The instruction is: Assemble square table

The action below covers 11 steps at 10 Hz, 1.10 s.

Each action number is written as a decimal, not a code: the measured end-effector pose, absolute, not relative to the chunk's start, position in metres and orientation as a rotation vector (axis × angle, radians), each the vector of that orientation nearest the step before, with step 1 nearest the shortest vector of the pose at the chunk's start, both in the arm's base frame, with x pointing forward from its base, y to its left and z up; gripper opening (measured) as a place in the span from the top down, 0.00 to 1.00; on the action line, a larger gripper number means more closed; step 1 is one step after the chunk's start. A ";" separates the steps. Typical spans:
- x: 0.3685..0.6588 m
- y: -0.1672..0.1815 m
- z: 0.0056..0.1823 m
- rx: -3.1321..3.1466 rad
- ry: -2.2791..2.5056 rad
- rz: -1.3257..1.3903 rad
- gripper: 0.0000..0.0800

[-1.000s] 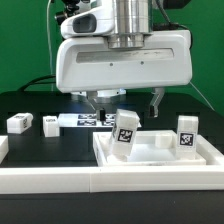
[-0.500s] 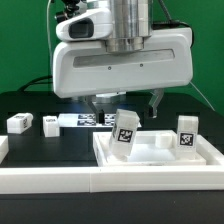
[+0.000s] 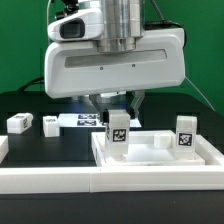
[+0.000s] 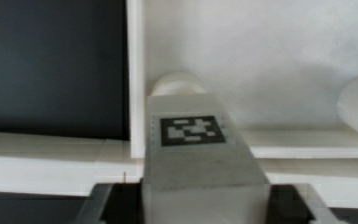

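The jaws were clamped on a leg (image 3: 118, 132) whose long axis ran straight down in line with them. It hung over the square top (image 3: 160, 168), toward that top's eight o'clock corner in the exterior view. Another leg (image 3: 187, 133) stood at three o'clock from it. In the wrist view the held leg covered its own foot, so whether it touched the top's floor could not be told.

The large white plastic square top with raised rim (image 3: 150, 172) lies flat at lower right. A small white block leg (image 3: 118, 131) (image 4: 194, 140), tagged, stands upright at the frame's centre, over the top's left part. A second leg (image 3: 186, 133) stands at its right. A third leg (image 3: 18, 123) and a fourth leg (image 3: 50, 124) lie at middle left.
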<state>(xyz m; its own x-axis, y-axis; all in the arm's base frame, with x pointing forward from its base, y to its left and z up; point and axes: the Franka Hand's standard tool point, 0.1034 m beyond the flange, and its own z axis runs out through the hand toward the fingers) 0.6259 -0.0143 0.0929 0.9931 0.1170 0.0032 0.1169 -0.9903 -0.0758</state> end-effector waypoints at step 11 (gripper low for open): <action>0.625 -0.007 0.092 -2.966 0.732 0.042 0.64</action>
